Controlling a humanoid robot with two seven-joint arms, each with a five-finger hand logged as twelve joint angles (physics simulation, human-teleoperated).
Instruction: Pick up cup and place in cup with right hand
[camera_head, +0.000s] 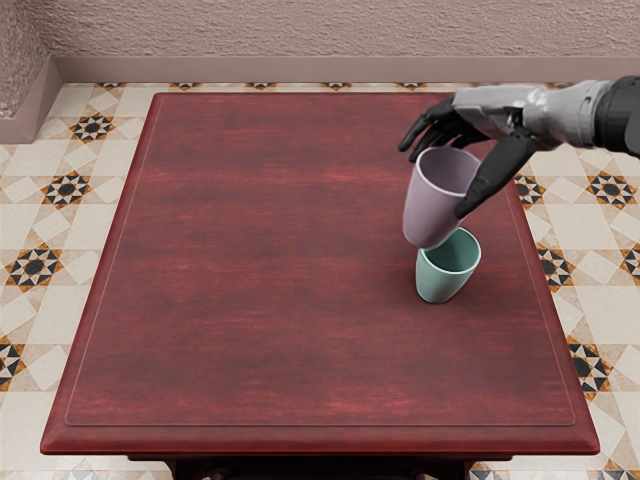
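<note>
The right hand (500, 112) is clamped on the purple cup (432, 207) near its rim, base down, presumably leaving that end free to nest in the green cup (440, 282), which stands on the table (250, 300); whether the 2 touch is unclear. No brand, label or writing is readable.

One mauve cup (432, 208) plus one teal cup (440, 283), two in all; one right hand (487, 112), one table (250, 270)

Looks like satiny wood on the worktop (250, 300), smooth plastic on lilac cup (430, 208) and mint cup (440, 285), rough on wall (300, 30).
</note>
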